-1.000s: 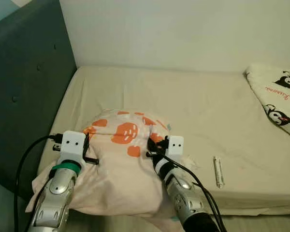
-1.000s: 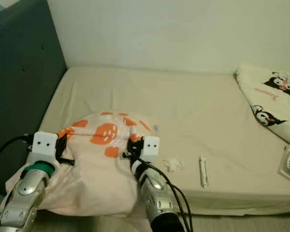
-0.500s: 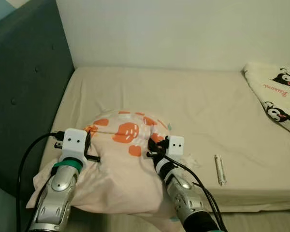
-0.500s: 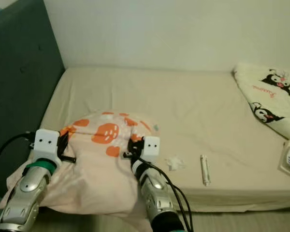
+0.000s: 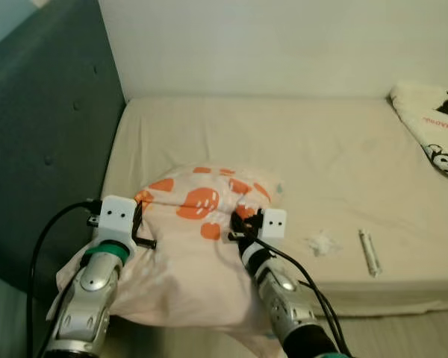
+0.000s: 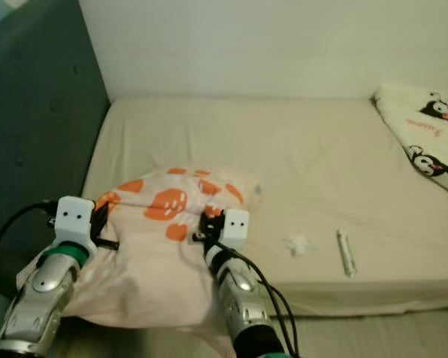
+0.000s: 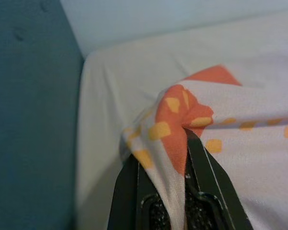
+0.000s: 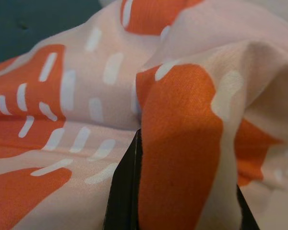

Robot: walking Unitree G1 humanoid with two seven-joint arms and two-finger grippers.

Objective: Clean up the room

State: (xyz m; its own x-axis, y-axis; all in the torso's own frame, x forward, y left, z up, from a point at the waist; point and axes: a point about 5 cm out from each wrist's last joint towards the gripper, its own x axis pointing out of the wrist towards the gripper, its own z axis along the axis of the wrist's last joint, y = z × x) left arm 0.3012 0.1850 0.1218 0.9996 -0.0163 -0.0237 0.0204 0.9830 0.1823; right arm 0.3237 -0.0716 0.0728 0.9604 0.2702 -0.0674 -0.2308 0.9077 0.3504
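The bed (image 5: 299, 149) ran wide and bare under a cream sheet, with a dark teal padded headboard (image 5: 45, 127) standing along its left side and a pale wall behind it. At the bed's front left corner hung the pillow (image 5: 194, 246) — pale pink with orange blotches — bulging over the front edge and sagging a little past it. Up in the far right corner lay a cream blanket (image 6: 425, 134) printed with black cartoon figures, well apart from the pillow.

Both arms were on that pillow. The left pincer (image 7: 165, 158) was clamped on the pillow's left end near the headboard, a fold of orange and yellow fabric pinched between its two black fingers. The right pincer (image 5: 243, 222) gripped the pillow's right side, and the wrist view showed orange cloth bunched tight between its fingers (image 8: 125, 191).

Down by the front edge, to the right of the pillow, a small crumpled white tissue (image 5: 321, 243) rested on the sheet — and just beside it, further right, lay a slim pale tube (image 5: 369, 252), pointing toward the edge.
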